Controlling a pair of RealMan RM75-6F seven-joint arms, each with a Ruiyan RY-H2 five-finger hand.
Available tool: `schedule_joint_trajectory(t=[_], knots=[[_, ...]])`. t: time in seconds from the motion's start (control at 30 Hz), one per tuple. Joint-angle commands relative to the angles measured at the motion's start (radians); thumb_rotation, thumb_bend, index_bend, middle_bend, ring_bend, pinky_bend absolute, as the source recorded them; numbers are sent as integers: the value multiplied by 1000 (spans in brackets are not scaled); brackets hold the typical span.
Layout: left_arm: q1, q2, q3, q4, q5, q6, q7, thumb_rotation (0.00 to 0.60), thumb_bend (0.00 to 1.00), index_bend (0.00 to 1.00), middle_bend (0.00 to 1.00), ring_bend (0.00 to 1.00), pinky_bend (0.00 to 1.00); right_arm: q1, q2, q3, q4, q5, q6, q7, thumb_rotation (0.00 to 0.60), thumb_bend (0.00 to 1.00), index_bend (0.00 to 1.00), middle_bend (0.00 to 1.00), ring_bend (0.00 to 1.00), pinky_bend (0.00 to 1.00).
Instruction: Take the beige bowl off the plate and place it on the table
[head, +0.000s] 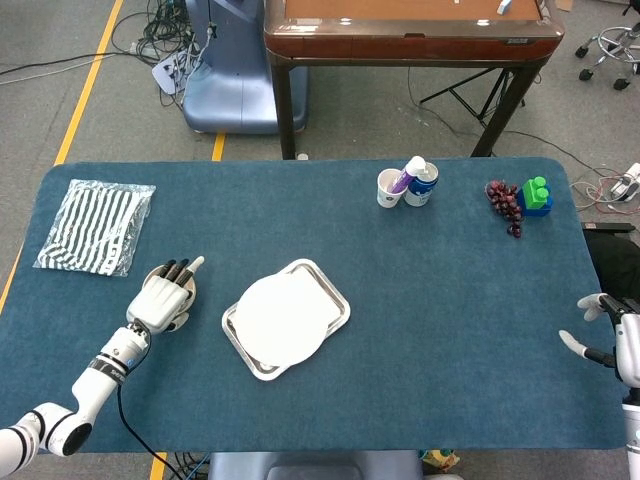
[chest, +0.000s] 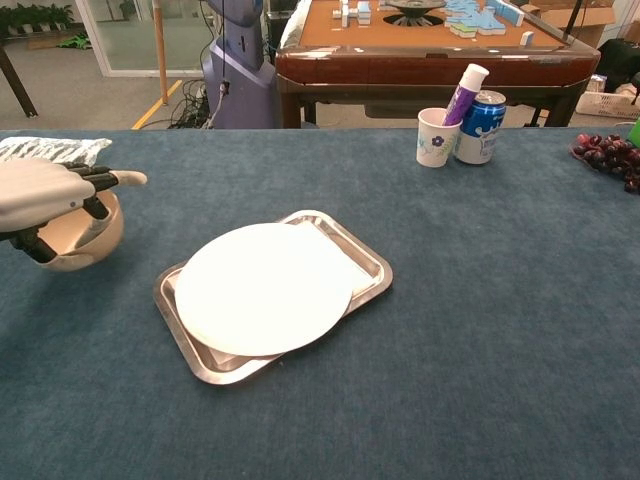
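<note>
My left hand (head: 160, 297) (chest: 40, 190) grips the beige bowl (chest: 82, 234) by its rim, fingers over the top. The bowl (head: 183, 298) is low over the blue table, well left of the white plate (head: 282, 318) (chest: 263, 287); whether it touches the cloth I cannot tell. The plate lies bare on a metal tray (head: 337, 310) (chest: 360, 258). My right hand (head: 605, 334) shows only at the right edge of the head view, fingers apart and holding nothing.
A striped bag (head: 96, 226) (chest: 45, 148) lies at the far left. A paper cup (head: 389, 188) (chest: 433, 137) with a purple tube and a blue can (head: 424, 186) (chest: 481, 128) stand at the back. Grapes (head: 505, 204) and a green block (head: 537, 192) sit far right.
</note>
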Motion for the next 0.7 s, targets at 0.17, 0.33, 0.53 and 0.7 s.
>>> schedule_joint_trajectory(t=[0.17, 0.33, 0.53, 0.7], knots=[[-2, 22, -12, -47, -87, -56, 77, 600, 318, 495, 0, 0, 90, -1, 2, 0, 1, 1, -1, 8, 600, 0, 472, 562, 427, 442], [2, 47, -17, -78, -109, -59, 77, 600, 308, 240, 0, 0, 91, -1, 3, 1, 3, 2, -2, 10, 600, 0, 471, 562, 427, 442], [25, 104, -22, -155, -126, -16, 92, 600, 308, 147, 0, 0, 90, 1, 2, 0, 3, 2, -5, 8, 600, 0, 471, 562, 427, 442], [60, 193, -30, -276, -166, 29, 91, 600, 308, 146, 14, 0, 95, 0, 1, 1, 4, 2, -2, 10, 600, 0, 471, 562, 427, 442]])
